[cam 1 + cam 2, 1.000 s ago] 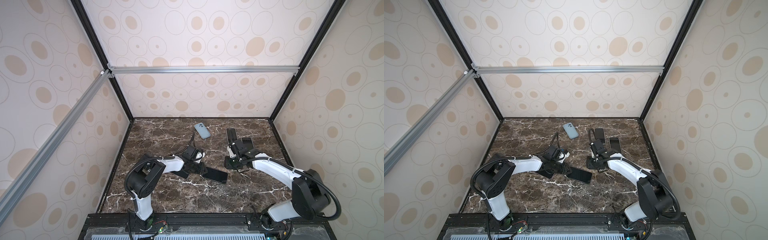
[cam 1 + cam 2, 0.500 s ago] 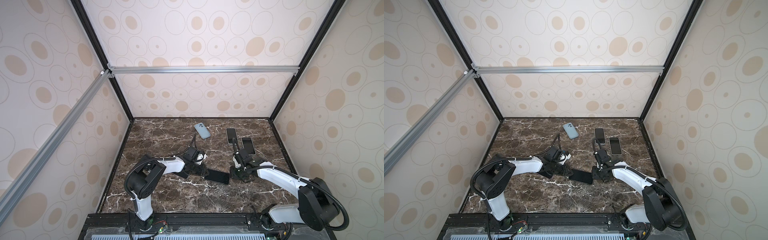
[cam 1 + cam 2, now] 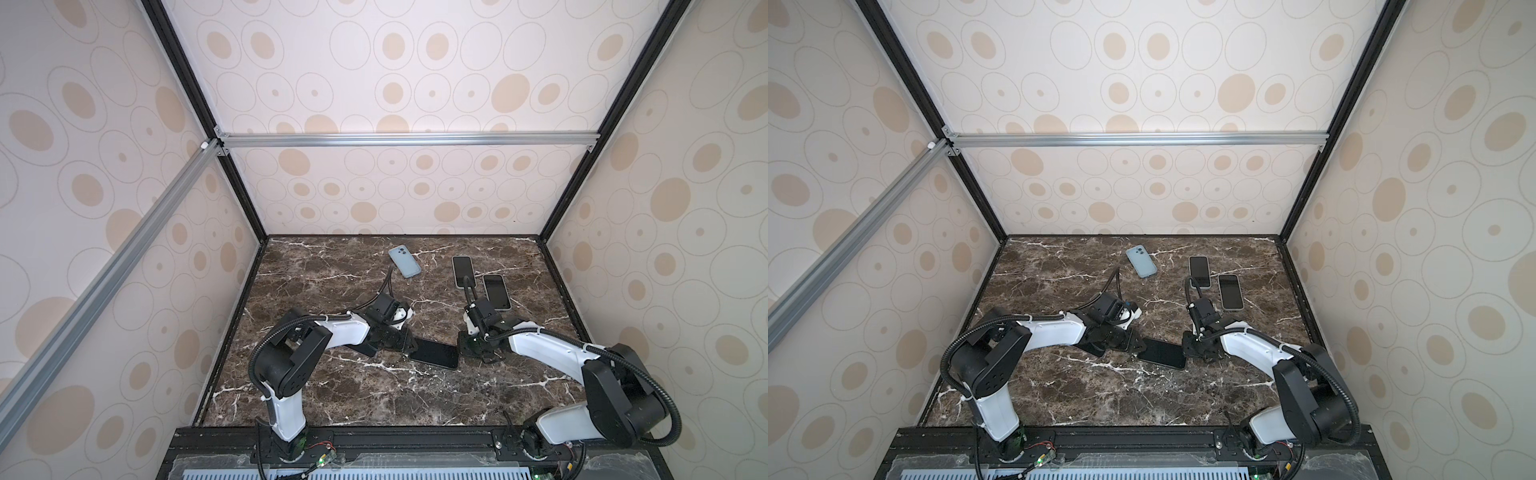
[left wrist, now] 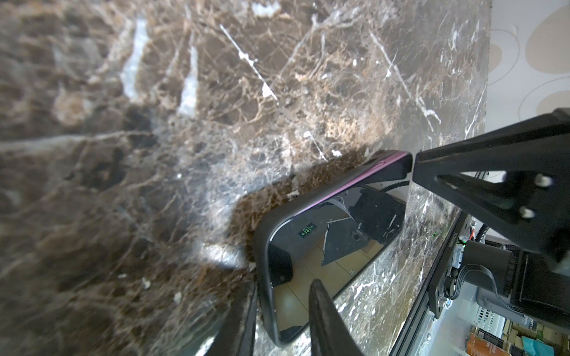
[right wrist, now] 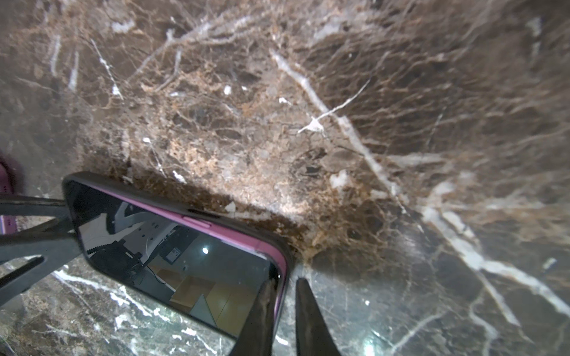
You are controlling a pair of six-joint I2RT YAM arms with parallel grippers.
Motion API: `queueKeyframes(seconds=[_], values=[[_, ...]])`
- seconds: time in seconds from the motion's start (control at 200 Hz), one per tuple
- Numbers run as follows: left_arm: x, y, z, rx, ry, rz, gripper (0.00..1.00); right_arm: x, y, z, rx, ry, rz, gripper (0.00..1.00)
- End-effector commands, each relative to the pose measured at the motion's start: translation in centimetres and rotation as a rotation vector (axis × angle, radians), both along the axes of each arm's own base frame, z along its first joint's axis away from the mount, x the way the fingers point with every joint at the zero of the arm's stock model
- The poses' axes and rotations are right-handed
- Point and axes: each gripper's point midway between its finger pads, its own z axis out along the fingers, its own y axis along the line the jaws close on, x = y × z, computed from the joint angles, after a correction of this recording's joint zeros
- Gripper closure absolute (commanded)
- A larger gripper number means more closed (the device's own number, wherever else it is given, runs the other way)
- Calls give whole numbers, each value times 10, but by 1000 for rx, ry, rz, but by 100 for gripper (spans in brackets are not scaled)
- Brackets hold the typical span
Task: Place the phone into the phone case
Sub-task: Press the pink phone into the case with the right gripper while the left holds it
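Observation:
A purple phone [image 3: 436, 354] [image 3: 1163, 353] with a dark screen lies flat mid-table inside a dark phone case [image 4: 262, 246], whose rim wraps its edges. In the right wrist view the purple side [image 5: 197, 222] shows above the case rim. My left gripper [image 3: 409, 345] [image 4: 283, 285] is shut on the left end of the case, one finger over the screen and one outside the rim. My right gripper [image 3: 461, 345] [image 5: 286, 281] is at the opposite end. Its jaws are narrow and straddle the phone's end edge, one finger resting on the glass.
A blue-grey cased phone [image 3: 404, 262] lies back-up near the rear wall. Two more phones [image 3: 462, 271] [image 3: 496, 291] lie screen-up at the back right, just behind the right arm. Patterned walls enclose the marble table [image 3: 374, 395] on three sides.
My right gripper has come forward from beside the two rear phones, dropped to the phone's right end and narrowed its jaws there. The left gripper and phone have stayed put.

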Motion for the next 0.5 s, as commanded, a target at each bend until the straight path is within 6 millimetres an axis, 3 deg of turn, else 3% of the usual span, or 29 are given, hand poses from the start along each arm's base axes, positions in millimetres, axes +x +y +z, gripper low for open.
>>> queueKeyframes(seconds=[0.0,0.495], values=[[2,-3,5,-1,-17,-14,70,-2,1,-6,8,23,8,84],[0,-4,2,-5,0,-14,70,-28,-5,-51,-51,214,20,88]])
